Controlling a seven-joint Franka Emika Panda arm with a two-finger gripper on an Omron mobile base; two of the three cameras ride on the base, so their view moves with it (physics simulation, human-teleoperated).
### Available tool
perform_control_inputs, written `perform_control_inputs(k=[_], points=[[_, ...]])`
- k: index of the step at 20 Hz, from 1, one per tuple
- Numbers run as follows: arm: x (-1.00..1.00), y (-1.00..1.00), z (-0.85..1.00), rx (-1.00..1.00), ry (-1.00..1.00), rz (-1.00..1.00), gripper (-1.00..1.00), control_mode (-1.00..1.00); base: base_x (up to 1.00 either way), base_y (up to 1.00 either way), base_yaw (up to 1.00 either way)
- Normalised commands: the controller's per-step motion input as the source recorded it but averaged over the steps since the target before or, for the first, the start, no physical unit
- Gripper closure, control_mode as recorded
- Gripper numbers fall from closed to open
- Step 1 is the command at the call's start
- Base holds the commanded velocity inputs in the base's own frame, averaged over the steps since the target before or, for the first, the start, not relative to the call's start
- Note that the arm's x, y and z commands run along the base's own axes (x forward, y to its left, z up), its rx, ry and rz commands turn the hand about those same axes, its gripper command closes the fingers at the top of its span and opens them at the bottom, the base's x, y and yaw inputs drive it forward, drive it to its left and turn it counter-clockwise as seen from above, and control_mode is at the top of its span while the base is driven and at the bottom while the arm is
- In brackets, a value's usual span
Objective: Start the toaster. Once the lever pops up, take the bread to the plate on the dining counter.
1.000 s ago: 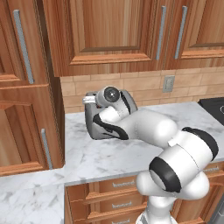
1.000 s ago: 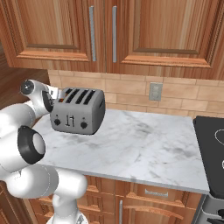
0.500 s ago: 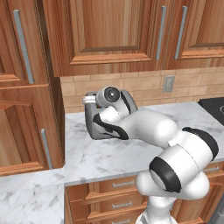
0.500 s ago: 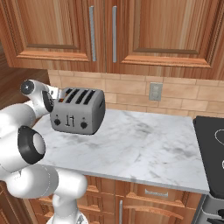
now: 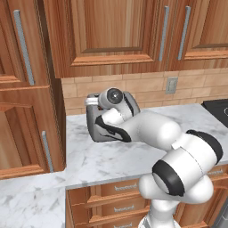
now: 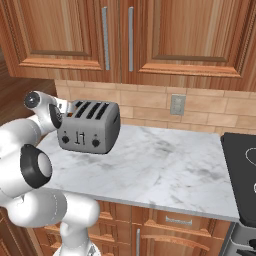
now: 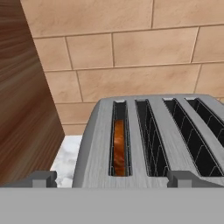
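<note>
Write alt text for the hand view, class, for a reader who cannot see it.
Seen from just above, a grey four-slot toaster holds a brown slice of bread sunk in its leftmost slot, while the other three slots look empty. The open end effector hangs over the near edge, its finger tips set wide apart. Behind are a tan tiled wall and a wooden cabinet side.

Marble worktop (image 6: 165,165), wooden wall cupboards (image 6: 150,35) above it, wall socket (image 6: 177,104) behind it, black hob (image 6: 242,165) at its right end
</note>
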Motion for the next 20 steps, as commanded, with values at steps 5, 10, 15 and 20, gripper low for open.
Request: perform_control_inputs(k=[5,10,15,20], points=[[0.0,-0.13,0.0,0.0,0.0,0.0,-1.0,-1.0,0.0,0.0,0.0],[0.0,-0.05,0.0,0.0,0.0,0.0,-1.0,-1.0,0.0,0.0,0.0],[0.0,0.0,0.0,0.0,0.0,0.0,-1.0,-1.0,0.0,0.0,0.0],[0.0,0.0,0.0,0.0,0.0,0.0,-1.0,-1.0,0.0,0.0,0.0]])
